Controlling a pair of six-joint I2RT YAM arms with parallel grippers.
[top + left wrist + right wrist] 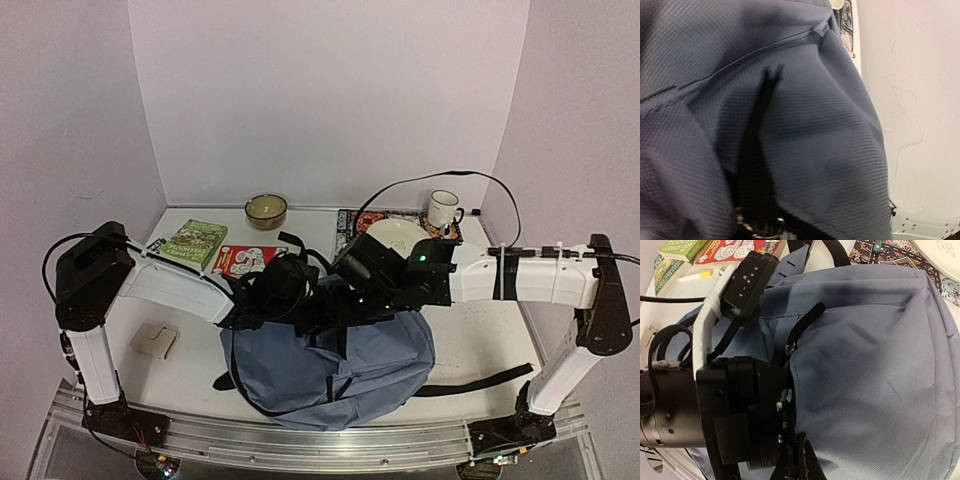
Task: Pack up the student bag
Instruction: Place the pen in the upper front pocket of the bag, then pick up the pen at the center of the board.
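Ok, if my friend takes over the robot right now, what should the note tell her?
Left gripper: pushed into the student bag fabric at its top edge; open or shut can't be told.
Right gripper: shut, at the same edge; what it pinches is hidden.
Outside the bag, behind it: green book, red book, bowl, plate, mug.
Left to do: probably open the bag and load them.

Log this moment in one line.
student bag: lying on table | left gripper: against bag fabric, opening unclear | right gripper: shut, at bag top | books, bowl, plate, mug: outside bag
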